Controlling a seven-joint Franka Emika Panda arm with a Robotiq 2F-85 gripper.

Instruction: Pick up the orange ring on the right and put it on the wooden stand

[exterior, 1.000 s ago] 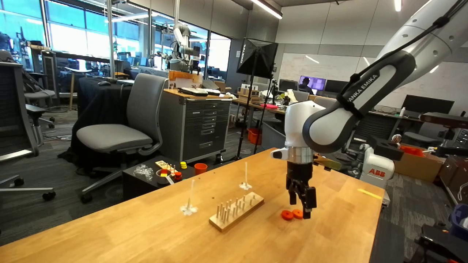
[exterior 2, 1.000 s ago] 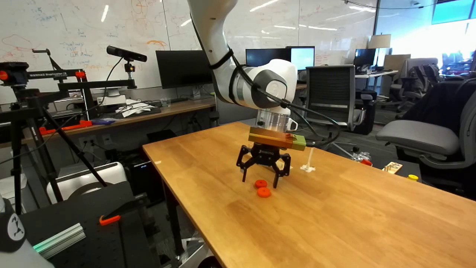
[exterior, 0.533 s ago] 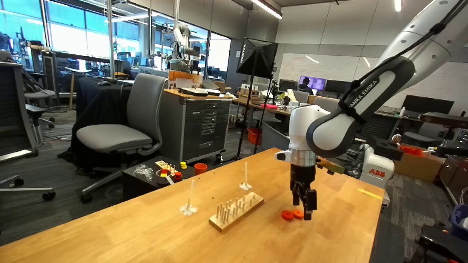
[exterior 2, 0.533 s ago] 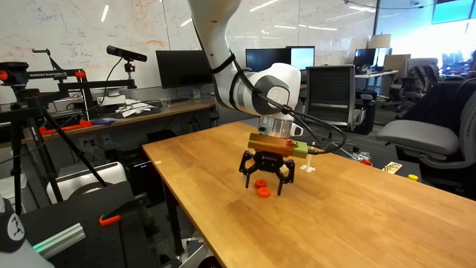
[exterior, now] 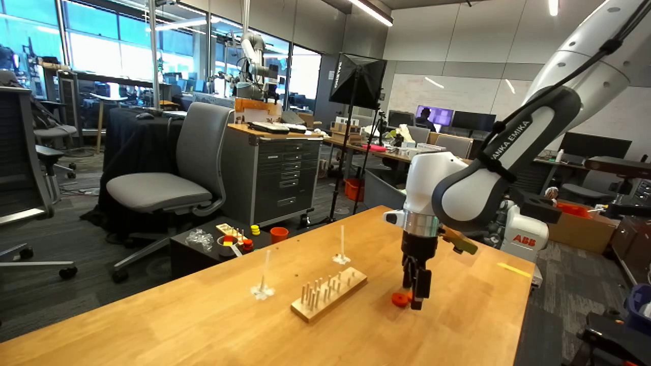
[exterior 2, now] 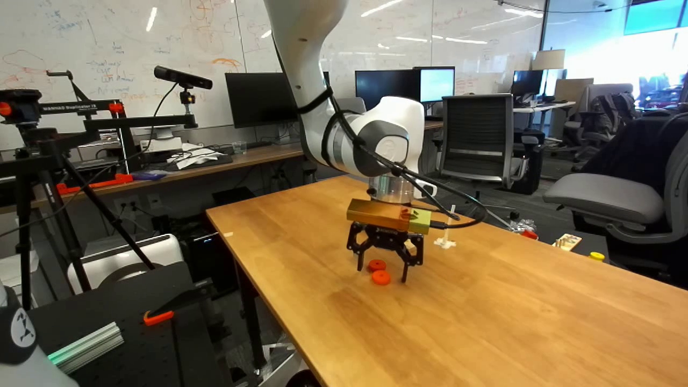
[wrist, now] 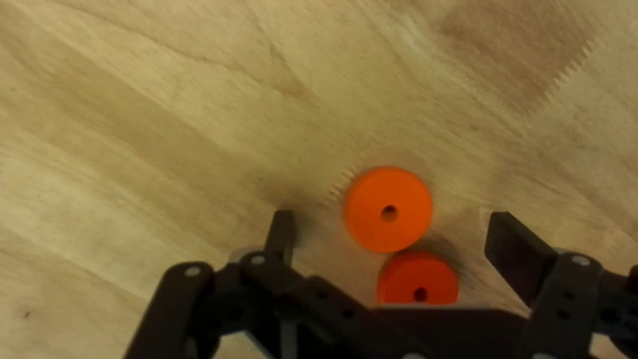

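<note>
Two flat orange rings lie touching or nearly touching on the wooden table. The orange ring on the right [exterior: 410, 296], the lighter one, is mostly hidden behind a finger. It shows whole in an exterior view [exterior 2: 381, 277] and in the wrist view [wrist: 366, 224]. The redder ring [exterior: 399, 300] is partly cut off by the gripper body in the wrist view [wrist: 406, 279]. My gripper [exterior 2: 382, 274] is open and empty, low over the rings, its fingers on either side of them. The wooden stand [exterior: 360, 277], with several upright pegs, is left of the rings; the gripper largely hides it in an exterior view.
Two lone thin rods stand on white bases, a nearer one [exterior: 264, 277] and a farther one [exterior: 342, 249], beyond the stand. One rod shows in an exterior view [exterior 2: 446, 234]. A low black side table [exterior: 198, 264] holds cups and another peg board.
My gripper has come down and shifted over the rings. In an exterior view a finger now covers most of the right ring. The rings and stand have not moved.
</note>
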